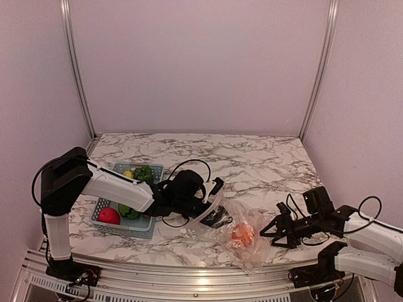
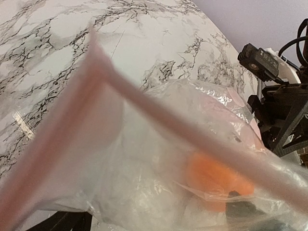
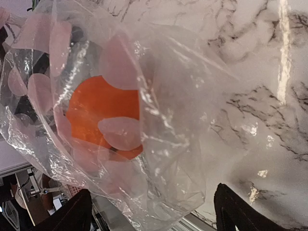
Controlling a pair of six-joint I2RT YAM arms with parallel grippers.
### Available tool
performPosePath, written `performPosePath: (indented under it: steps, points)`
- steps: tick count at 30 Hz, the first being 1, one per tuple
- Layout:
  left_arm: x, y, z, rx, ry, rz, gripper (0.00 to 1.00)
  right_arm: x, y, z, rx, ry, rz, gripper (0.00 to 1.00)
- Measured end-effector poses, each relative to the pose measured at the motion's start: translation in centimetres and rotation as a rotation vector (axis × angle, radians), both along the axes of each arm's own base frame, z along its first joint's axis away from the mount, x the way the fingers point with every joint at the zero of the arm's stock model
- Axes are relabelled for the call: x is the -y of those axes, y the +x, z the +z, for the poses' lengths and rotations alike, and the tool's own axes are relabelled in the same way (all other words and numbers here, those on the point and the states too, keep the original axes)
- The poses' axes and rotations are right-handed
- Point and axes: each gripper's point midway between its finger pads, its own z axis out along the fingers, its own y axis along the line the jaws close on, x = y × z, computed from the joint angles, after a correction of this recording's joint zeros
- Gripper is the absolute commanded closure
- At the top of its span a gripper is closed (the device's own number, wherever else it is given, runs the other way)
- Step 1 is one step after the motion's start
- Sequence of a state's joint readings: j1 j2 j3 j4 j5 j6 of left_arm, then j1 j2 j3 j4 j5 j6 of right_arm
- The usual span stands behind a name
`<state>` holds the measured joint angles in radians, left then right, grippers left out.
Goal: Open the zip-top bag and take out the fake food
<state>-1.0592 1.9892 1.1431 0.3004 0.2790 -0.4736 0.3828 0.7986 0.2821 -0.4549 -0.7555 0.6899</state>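
The clear zip-top bag (image 1: pixel 253 249) lies crumpled at the table's front centre, with an orange fake fruit (image 1: pixel 242 234) inside it. My left gripper (image 1: pixel 217 202) is at the bag's left end with its fingers spread wide. In the left wrist view the bag (image 2: pixel 144 159) fills the lower part of the frame, its pinkish zip strip (image 2: pixel 192 130) crosses diagonally, and the orange (image 2: pixel 216 178) shows through the plastic. The left gripper (image 2: pixel 154 219) is open inside the bag's mouth. My right gripper (image 1: pixel 272 231) is open just right of the bag. In the right wrist view its gripper (image 3: pixel 154 216) straddles the bag's (image 3: pixel 192 110) near end, with the orange (image 3: pixel 101 110) beyond.
A light blue basket (image 1: pixel 153 167) stands at the left behind my left arm. It holds a yellow piece (image 1: pixel 128 174), a green pepper (image 1: pixel 145 173), a red fruit (image 1: pixel 108 216) and a striped green ball (image 1: pixel 128 212). The metal front rail (image 1: pixel 189 277) runs close below the bag.
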Motion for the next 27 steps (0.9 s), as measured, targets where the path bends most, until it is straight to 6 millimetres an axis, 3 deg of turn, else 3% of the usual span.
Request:
performPosePath:
  steps: [4, 8, 12, 17, 24, 27]
  points:
    - [0.0, -0.1, -0.1, -0.008, -0.002, 0.000, 0.03, 0.4, -1.5, -2.3, -0.085, -0.016, -0.018, 0.35]
    - [-0.2, -0.7, -0.4, -0.027, -0.015, -0.020, 0.07, -0.3, -1.4, -3.4, -0.122, -0.020, 0.012, 0.48]
    - [-0.2, -1.8, -0.7, -0.038, -0.033, -0.063, 0.07, -1.6, -0.1, -3.5, -0.127, -0.028, 0.063, 0.63]
    - [-0.3, -3.4, -0.4, -0.013, -0.069, -0.131, 0.07, -3.6, 2.6, -2.9, -0.070, -0.022, 0.121, 0.99]
    - [0.4, -5.4, 0.6, 0.088, -0.092, -0.220, 0.07, -6.6, 6.2, -2.9, -0.043, -0.009, 0.159, 1.00]
    - [0.5, -5.4, 0.4, 0.135, -0.075, -0.222, 0.06, -7.3, 7.2, -3.3, -0.042, -0.021, 0.164, 1.00]
